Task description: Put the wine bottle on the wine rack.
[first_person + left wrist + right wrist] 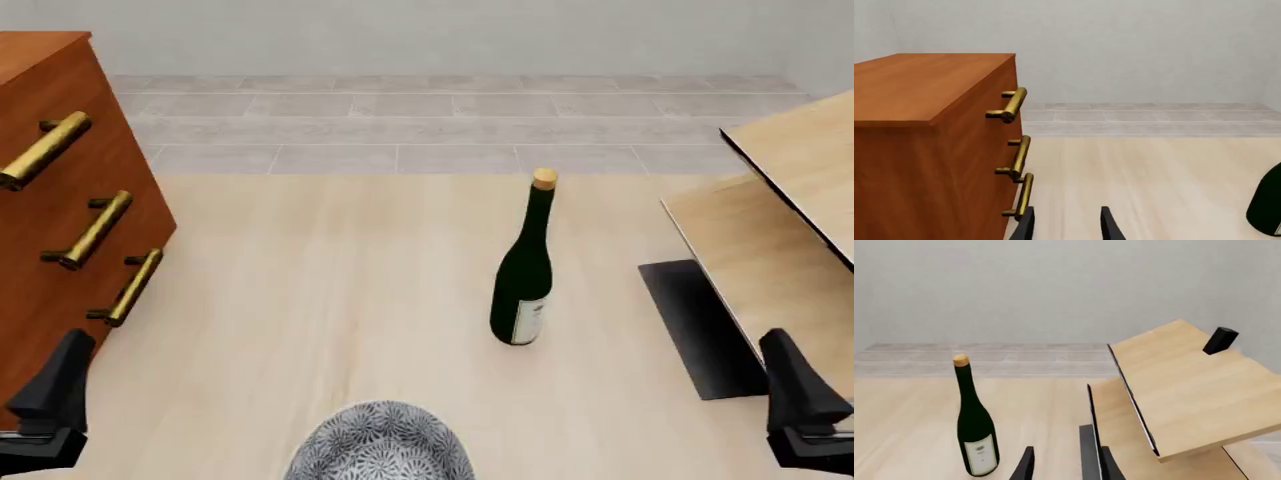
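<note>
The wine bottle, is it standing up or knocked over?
Upright. The wine bottle stands on its base on the table, cork on top, untouched by either gripper.

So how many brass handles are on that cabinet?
3, stacked down the cabinet face at the table's left: top handle, middle handle, bottom handle. Its other sides are hidden, so more are possible.

My left gripper (51, 400) shows in the front view as matte black, a tapering wedge-shaped finger rising from a blocky black body with a thin pale line across it. My right gripper (801, 405) looks the same: black, angular, pointed finger, pale seam on the body. In each wrist view I see only two slim black fingertips (1106, 225), flat-sided and unmarked (1026, 466).
</note>
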Robot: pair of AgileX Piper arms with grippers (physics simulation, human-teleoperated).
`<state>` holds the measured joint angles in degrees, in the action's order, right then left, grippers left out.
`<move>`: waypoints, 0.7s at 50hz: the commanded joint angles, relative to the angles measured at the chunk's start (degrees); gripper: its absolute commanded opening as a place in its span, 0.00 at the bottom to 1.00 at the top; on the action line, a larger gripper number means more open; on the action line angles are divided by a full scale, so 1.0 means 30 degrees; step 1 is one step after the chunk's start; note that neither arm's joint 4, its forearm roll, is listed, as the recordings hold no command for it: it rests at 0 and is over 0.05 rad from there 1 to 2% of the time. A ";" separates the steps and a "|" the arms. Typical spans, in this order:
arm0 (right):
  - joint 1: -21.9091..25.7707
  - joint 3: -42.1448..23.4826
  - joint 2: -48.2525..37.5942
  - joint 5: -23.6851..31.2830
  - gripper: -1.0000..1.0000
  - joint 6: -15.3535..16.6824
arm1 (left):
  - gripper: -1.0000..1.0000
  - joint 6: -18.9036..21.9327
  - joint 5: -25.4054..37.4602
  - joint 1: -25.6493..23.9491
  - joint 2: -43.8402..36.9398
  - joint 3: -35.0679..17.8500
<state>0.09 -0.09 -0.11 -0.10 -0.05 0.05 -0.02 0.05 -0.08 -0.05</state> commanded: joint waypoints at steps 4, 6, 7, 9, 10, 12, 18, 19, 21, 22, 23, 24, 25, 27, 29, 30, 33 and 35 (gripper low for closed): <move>0.0379 -0.0151 -0.0185 -0.0219 1.00 0.0101 | 1.00 0.0256 0.0044 -0.0059 -0.0033 -0.0023; 0.0356 -0.0223 -0.0141 -0.0188 1.00 0.0152 | 1.00 0.0327 0.0005 0.0024 -0.0008 -0.0016; 0.0320 -0.0210 -0.0276 -0.0217 1.00 0.0179 | 1.00 0.0604 -0.0004 -0.0111 0.0005 -0.0011; 0.0380 -0.0203 -0.0368 -0.0272 1.00 0.0294 | 1.00 0.0629 0.0000 -0.0159 0.0008 -0.0011; 0.0400 -0.0254 -0.0315 -0.0245 1.00 0.0242 | 1.00 0.0541 -0.0026 -0.0154 0.0010 -0.0016; 0.0474 -0.0312 -0.0540 -0.0364 1.00 0.0253 | 1.00 0.0681 0.0047 -0.0280 0.0007 -0.0009; 0.1082 -0.0395 -0.2200 -0.1774 1.00 0.0715 | 1.00 0.0795 0.0060 -0.0339 0.0008 0.0004; 0.1133 -0.0400 -0.2522 -0.2073 1.00 0.0834 | 1.00 0.0700 0.0043 -0.0328 0.0009 0.0002; 0.1393 -0.0482 -0.3277 -0.2752 1.00 0.0918 | 1.00 0.0711 0.0038 -0.0329 0.0010 0.0002; 0.1407 -0.0547 -0.3706 -0.3092 1.00 0.0913 | 1.00 0.0707 0.0033 -0.0343 0.0011 0.0001; 0.1783 -0.0599 -0.4293 -0.3523 1.00 0.1121 | 1.00 0.0688 0.0037 -0.0372 0.0012 0.0001; 0.1783 -0.0594 -0.4343 -0.3578 1.00 0.1121 | 1.00 0.0688 0.0037 -0.0372 0.0012 0.0001; 0.2099 -0.0741 -0.5050 -0.4096 1.00 0.1271 | 1.00 0.0443 0.0072 -0.0362 0.0005 0.0004; 0.2189 -0.0831 -0.5285 -0.4273 1.00 0.1246 | 1.00 0.0442 0.0050 -0.0373 0.0002 0.0004; 0.2233 -0.0931 -0.5893 -0.4750 1.00 0.1262 | 1.00 0.0441 0.0058 -0.0403 -0.0009 0.0007; 0.2366 -0.1024 -0.6177 -0.4928 1.00 0.1237 | 1.00 0.0414 0.0086 -0.0318 -0.0031 0.0007; 0.2997 -0.1241 -0.7243 -0.5551 1.00 0.1655 | 1.00 0.0468 0.0113 -0.0334 -0.0033 0.0006; 0.3199 -0.1445 -0.7766 -0.5757 1.00 0.1389 | 1.00 0.0471 0.0121 -0.0352 -0.0015 0.0005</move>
<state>6.29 -2.69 -15.23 -11.97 3.35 1.54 0.21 -0.92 -0.12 -0.04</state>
